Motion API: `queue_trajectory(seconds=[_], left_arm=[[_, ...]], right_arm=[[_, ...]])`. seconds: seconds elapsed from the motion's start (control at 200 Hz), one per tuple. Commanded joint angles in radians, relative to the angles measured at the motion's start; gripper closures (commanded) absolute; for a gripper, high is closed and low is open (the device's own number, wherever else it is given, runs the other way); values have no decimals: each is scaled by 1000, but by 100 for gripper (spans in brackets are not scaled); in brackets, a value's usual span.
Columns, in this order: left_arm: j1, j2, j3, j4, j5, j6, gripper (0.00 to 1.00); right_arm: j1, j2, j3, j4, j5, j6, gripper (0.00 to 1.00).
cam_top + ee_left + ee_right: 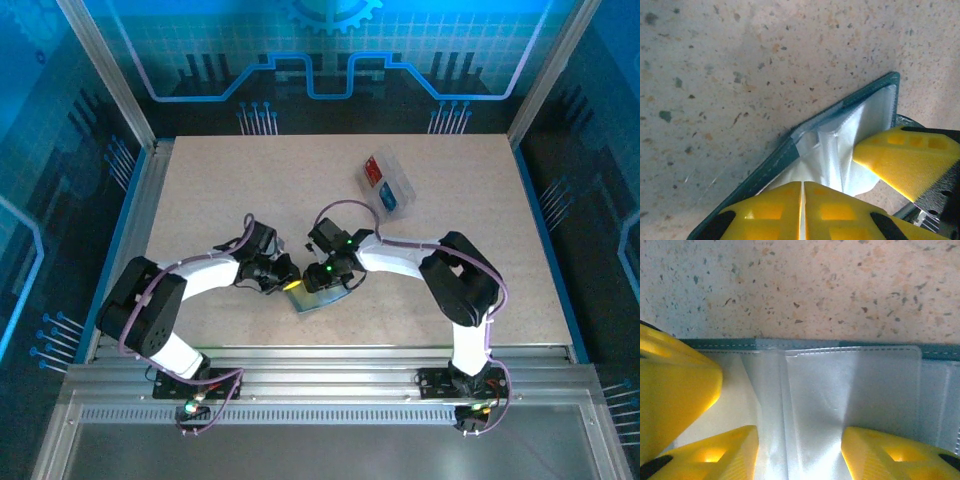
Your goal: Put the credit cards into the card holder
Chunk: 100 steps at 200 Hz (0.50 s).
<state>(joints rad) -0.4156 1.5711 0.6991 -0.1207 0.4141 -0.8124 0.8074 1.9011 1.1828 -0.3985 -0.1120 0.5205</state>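
Note:
The card holder lies open on the table between both arms, its dark teal edge framing clear inner pockets. My left gripper is shut, its yellow fingers pinching a fold of the clear pocket sheet. My right gripper stands open over the pockets, with nothing between its fingers. In the top view the left gripper and right gripper meet over the holder. The credit cards, one red and one blue, lie in a clear tray at the back right.
A yellow finger of the right gripper sits close beside the left one. Metal rails run along the table's near edge, and frame posts stand at the back corners.

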Motion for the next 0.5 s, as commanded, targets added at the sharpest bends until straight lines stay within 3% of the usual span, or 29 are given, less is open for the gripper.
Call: queue_trajectory(seconds=[0.0,0.255,0.495], left_arm=[[-29,45,5,-3,3,16,89],[-29,41,13,36,42,17,87],[-28,48,96,-47,32,75,85]], right_arm=[[-41,50,-71,-6,91,71,46],[-74,16,-152,64,88,172,47],[-131,-49,-259,109,107,242,48]])
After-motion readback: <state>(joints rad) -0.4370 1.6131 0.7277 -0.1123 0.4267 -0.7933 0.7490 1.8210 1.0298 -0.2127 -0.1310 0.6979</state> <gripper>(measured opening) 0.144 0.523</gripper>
